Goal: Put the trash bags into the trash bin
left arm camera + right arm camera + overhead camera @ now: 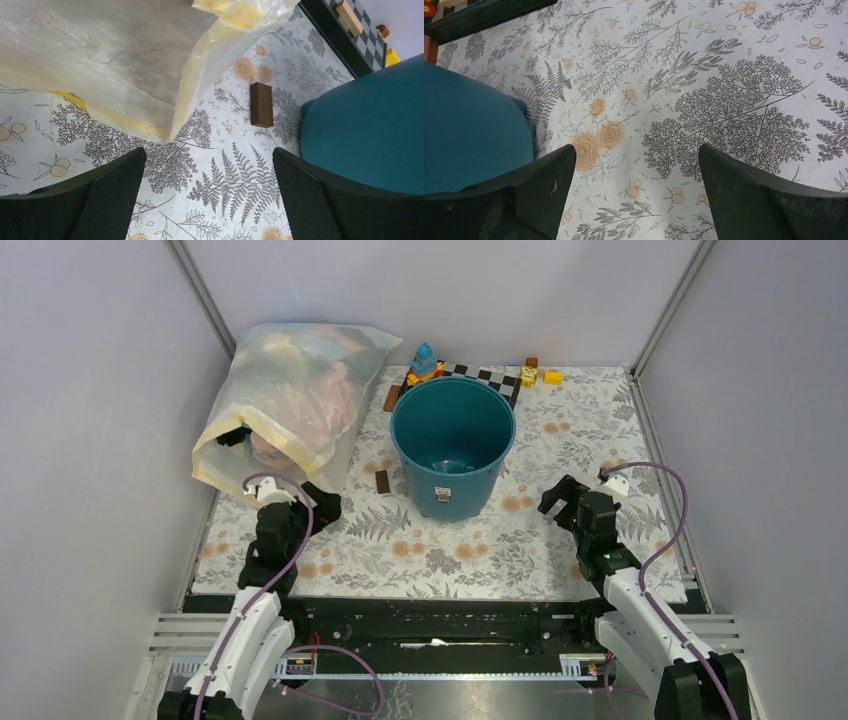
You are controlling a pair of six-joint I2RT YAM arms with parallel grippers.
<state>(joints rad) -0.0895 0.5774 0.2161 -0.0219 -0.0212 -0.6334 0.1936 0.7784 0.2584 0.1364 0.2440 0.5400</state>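
Observation:
The teal-blue trash bin (486,478) stands upright at the middle of the flowered mat, open and with nothing dark inside. Its wall shows in the left wrist view (365,135) and the right wrist view (469,130). No black trash bag is plainly in view; only a small dark bit (232,436) shows at the mouth of the yellowish bag, and I cannot tell what it is. My left gripper (325,502) (207,155) is open and empty, left of the bin. My right gripper (560,497) (636,152) is open and empty, right of the bin.
A big translucent yellowish bag of clothes (290,400) (115,60) lies at the back left, close to my left gripper. A small brown block (382,481) (261,104) lies left of the bin. Toy bricks (425,362) and a checkered board (490,375) sit behind the bin.

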